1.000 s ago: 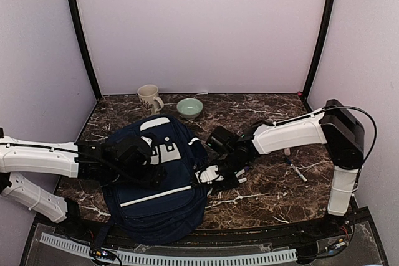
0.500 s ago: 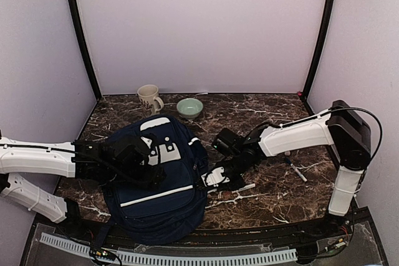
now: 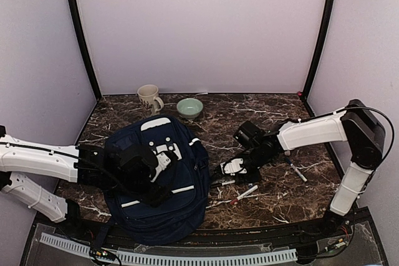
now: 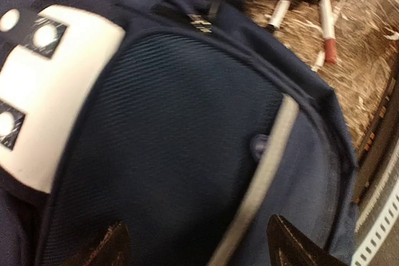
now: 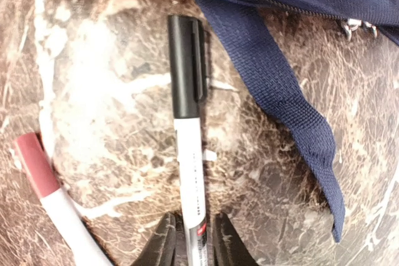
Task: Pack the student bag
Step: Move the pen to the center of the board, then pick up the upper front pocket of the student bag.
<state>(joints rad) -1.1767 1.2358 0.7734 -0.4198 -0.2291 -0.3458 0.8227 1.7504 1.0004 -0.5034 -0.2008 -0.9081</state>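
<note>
Right end effector (image 5: 193,244) retreated from student bag (image 3: 174,210), straddling black-capped pen (image 5: 185,85) on marble tabletop (image 3: 268,200); left end effector (image 4: 199,247) gapes.

A brown marble surface (image 3: 274,207) carries a cream mug (image 3: 148,97) toward the upper left, with a pale green bowl (image 3: 189,108) just right of it. Mid-frame in the right wrist view lies a black-capped pen (image 5: 187,154), a red-capped pen (image 5: 50,197) aslant at lower left. Another pen (image 3: 298,172) lies far right in the top external view.
</note>
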